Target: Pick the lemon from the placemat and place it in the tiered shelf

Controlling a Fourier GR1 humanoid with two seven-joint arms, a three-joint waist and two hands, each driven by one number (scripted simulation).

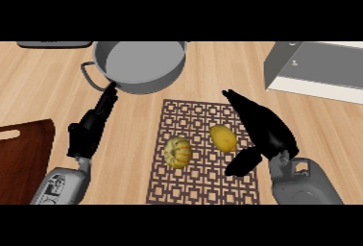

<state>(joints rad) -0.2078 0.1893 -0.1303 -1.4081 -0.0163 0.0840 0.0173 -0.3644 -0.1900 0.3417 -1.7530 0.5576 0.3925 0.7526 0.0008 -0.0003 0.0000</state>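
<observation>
Upper right, tiered shelf (315,67) cut off

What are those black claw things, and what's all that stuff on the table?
Those are a robot's two hands. The picture is taken from the robot's head, looking down at a wooden counter, so you only see its grey arms coming in from below.

The right hand is open beside a lemon, fingers stretched out past it and thumb below. It is not holding anything. The left hand is open too, resting with fingers pointing up toward a grey pot.

The lemon lies on a brown patterned placemat. Next to it is a small ribbed yellow squash. At the left edge is a dark red cutting board. The grey and white thing at top right is the shelf where the lemon should go.
</observation>
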